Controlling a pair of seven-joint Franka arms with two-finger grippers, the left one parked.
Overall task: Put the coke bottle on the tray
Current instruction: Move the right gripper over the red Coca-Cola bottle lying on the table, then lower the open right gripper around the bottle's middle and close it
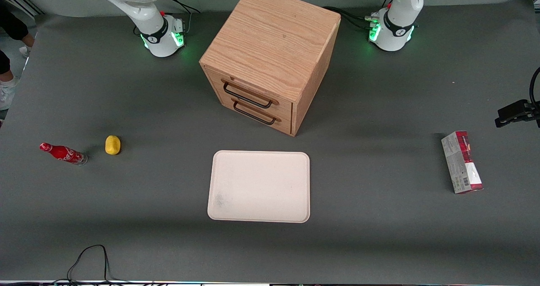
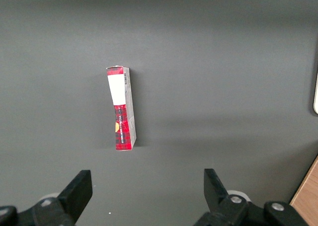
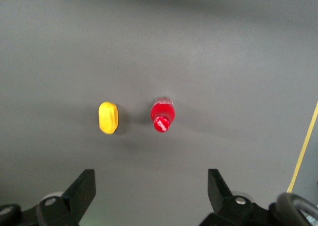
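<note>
While my gripper (image 3: 149,196) hangs wide open above upright coke bottle (image 3: 162,115), step: approach. Next: descend, clamp, carry to tray (image 1: 259,186).

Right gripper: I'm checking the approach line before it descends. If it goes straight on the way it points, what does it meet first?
The gripper, open, looks straight down over the coke bottle. It would probably meet the bottle's red cap first, though depth is unclear.

Upright coke bottle (image 1: 63,153) well apart from tray (image 1: 259,186)
</note>
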